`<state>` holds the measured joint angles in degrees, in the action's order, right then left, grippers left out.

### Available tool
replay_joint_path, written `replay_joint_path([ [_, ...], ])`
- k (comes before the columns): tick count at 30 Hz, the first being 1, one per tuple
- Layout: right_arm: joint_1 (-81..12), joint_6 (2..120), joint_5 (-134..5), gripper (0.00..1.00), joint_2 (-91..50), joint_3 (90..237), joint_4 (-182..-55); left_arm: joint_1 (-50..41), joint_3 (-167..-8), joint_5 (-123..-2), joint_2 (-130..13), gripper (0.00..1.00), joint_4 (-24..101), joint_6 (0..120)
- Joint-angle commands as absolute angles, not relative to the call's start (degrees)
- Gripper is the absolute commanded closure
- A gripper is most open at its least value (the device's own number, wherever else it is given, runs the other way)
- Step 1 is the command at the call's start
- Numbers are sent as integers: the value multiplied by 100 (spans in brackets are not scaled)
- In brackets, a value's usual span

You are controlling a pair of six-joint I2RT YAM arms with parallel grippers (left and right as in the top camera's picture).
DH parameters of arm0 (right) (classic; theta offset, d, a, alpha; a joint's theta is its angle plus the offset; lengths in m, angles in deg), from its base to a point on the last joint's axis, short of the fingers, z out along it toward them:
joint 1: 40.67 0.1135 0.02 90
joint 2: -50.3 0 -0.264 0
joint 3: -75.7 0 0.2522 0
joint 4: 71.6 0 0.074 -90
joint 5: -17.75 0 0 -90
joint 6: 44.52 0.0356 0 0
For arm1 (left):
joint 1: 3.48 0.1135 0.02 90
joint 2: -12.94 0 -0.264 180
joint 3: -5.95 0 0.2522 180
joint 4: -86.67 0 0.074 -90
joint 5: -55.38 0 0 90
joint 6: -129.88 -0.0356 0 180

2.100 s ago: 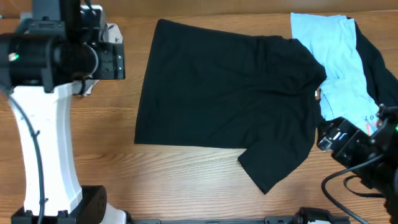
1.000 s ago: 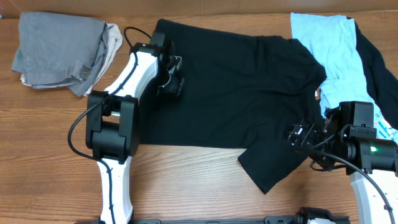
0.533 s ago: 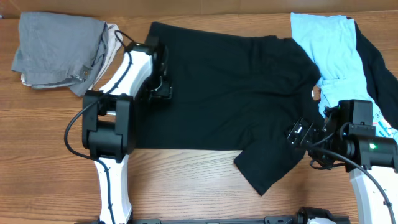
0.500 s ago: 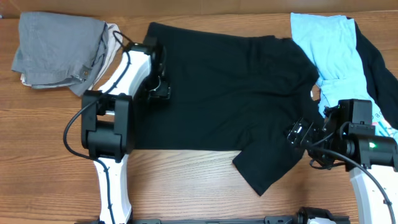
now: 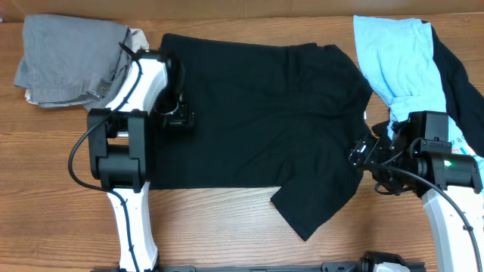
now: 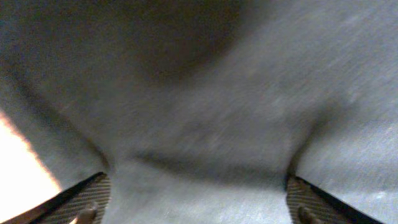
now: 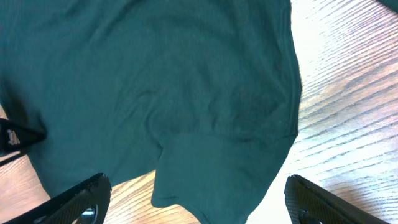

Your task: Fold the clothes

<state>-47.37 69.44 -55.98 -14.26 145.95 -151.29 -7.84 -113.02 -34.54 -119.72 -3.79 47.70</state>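
Black T-shirt (image 5: pixel 265 113) lies flat lengthwise on the counter (image 5: pixel 227 234), hem toward its left edge, neck toward the right. Left pincer (image 5: pixel 178 119) and right pincer (image 5: pixel 363 153) both gape wide, gripping nothing.

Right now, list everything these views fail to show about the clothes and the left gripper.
- Left wrist view: blurred and very close. The large black fabric T-shirt fills it, so which part lies under the gripper is unclear.
- Overhead: the left gripper is black against black cloth, so contact is unclear.
- Overhead: the dark garment is covered by the light blue garment and cut by the right edge.
- Overhead: the beige garment is mostly hidden under the folded grey garment.
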Motion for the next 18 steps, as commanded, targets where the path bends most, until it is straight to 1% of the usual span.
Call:
replay_joint_path([
  [1, -4704, 6916, -5504, 10, -1369, 14816, -15177, -615, -12523, -3356, -12016, 2, -1011, 4584],
  [5, -4704, 7032, -5410, 11, -1094, 14947, -15361, -637, -14056, -3568, -11935, 1, -1912, 4564],
  [7, -4704, 7137, -5408, 9, -860, 14947, -15466, -679, -14849, -3636, -11867, 0, -2292, 4567],
  [9, -4704, 7239, -5410, 6, -621, 14947, -15593, -707, -15470, -3695, -11738, 0, -2392, 4560],
  [13, -4704, 7346, -5408, 6, -117, 14947, -15977, -714, -15892, -4165, -10936, 0, -2390, 4567],
  [18, -4704, 7366, -5404, 6, 235, 14947, -16465, -725, -15848, -4010, -9946, 0, -2390, 4567],
])
